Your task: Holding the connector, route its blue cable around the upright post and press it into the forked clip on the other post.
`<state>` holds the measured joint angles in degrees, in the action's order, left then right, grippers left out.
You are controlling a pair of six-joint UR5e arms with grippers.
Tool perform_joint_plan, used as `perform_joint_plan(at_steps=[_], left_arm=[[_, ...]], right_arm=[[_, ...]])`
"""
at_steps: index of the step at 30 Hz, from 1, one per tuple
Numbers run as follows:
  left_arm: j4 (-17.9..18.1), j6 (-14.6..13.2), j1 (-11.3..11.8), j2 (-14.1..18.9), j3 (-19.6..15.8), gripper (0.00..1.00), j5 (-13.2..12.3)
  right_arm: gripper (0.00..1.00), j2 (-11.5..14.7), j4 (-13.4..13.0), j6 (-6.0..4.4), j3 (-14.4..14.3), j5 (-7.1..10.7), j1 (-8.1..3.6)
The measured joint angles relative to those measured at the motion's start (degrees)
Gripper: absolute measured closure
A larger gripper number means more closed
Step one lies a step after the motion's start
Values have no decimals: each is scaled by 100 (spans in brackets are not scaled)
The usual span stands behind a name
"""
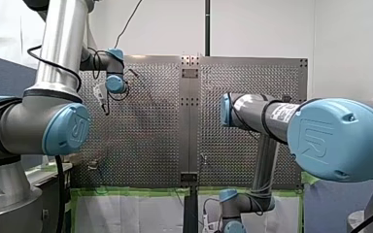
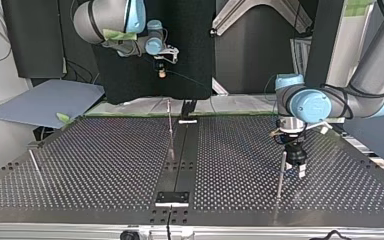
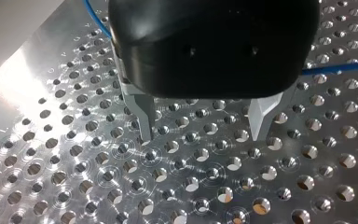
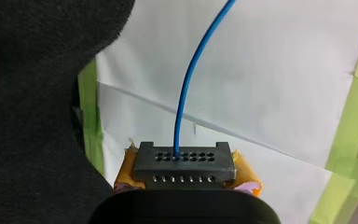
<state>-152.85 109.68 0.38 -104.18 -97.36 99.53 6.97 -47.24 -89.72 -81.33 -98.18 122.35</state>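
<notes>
Top view: my left jaws low over table [image 2: 105, 165], beside a post [image 2: 281, 172]; my right jaws high past its far edge. Left wrist: jaws wide, empty. Right wrist: jaws clamp black connector [image 4: 184, 163], blue cable [image 4: 191, 79] leading ahead.

Perforated metal surface [image 2: 105, 165], drilled in regular rows of round holes and made of two panels joined along a dark central strip [image 2: 180, 155]. A black plate [image 2: 172, 197] lies across the strip at its end nearest the top view's camera, and a small pale plate [image 2: 187, 121] at its far end. A thin upright rod [image 2: 170, 135] stands just beside the strip, toward the top view's left. A second upright post [image 2: 280, 175] stands well apart from the strip, toward that view's right. A third thin rod [image 2: 36, 165] stands far from the strip on the opposite side, near the surface's edge. Green tape [image 1: 136, 191] borders the edge at the strip's far end.
</notes>
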Motion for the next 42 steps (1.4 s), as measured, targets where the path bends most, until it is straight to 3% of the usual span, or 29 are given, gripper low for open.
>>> perform_joint_plan(at_steps=[8,22,42], left_arm=[[0,0,9,0,1,0,6],[8,8,29,0,0,0,10],[1,9,50,-1,0,0,13]], right_arm=[[100,335,-118,34,-212,-100,-24],[100,969,-726,30,-836,-389,-104],[100,1970,-1728,38,-1836,-391,-149]])
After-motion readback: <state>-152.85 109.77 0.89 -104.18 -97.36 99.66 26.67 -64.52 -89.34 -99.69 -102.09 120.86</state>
